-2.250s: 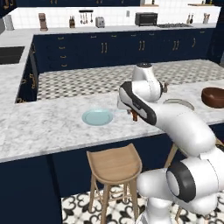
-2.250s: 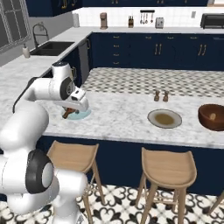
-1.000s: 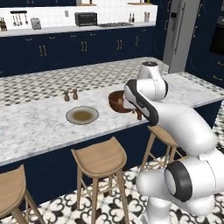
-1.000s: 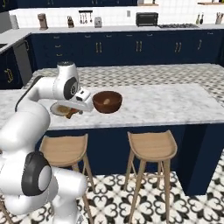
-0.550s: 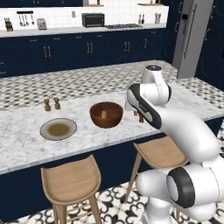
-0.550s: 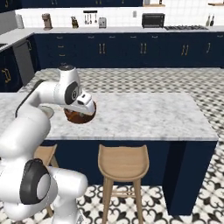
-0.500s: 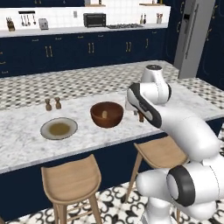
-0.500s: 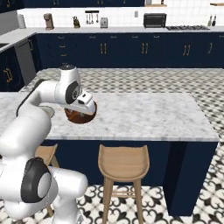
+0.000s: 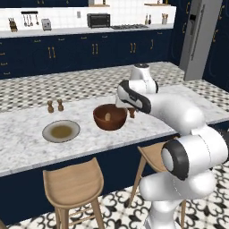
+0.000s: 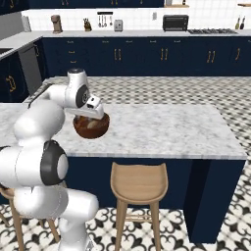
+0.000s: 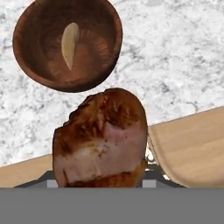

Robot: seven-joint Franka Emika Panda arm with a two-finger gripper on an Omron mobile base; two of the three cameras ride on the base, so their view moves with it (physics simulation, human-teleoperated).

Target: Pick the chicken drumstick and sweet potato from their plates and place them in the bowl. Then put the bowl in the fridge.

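Observation:
The dark reddish-brown bowl (image 9: 109, 117) (image 10: 91, 126) (image 11: 68, 43) stands on the marble island with the tan sweet potato (image 9: 107, 117) (image 11: 70, 39) lying inside it. My gripper (image 9: 131, 108) hangs just right of the bowl's rim, shut on the chicken drumstick (image 11: 100, 140) (image 9: 132, 112). In the hand view the drumstick's meaty end covers the fingertips and sits over the counter's near edge, beside the bowl rather than above it. A grey-beige plate (image 9: 61, 131) lies bare to the bowl's left. The grey fridge (image 9: 201, 36) stands at the far right.
Two small shakers (image 9: 54, 106) stand behind the plate. Wooden stools (image 9: 74, 185) (image 10: 138, 184) sit under the island's near edge. Navy cabinets and a back counter with a microwave (image 9: 98, 20) run along the far wall.
The base has driven right along the island, so the whole scene shifted: the blue plate slid out of view, the bowl came in. My gripper stays shut on the drumstick, now beside the bowl.

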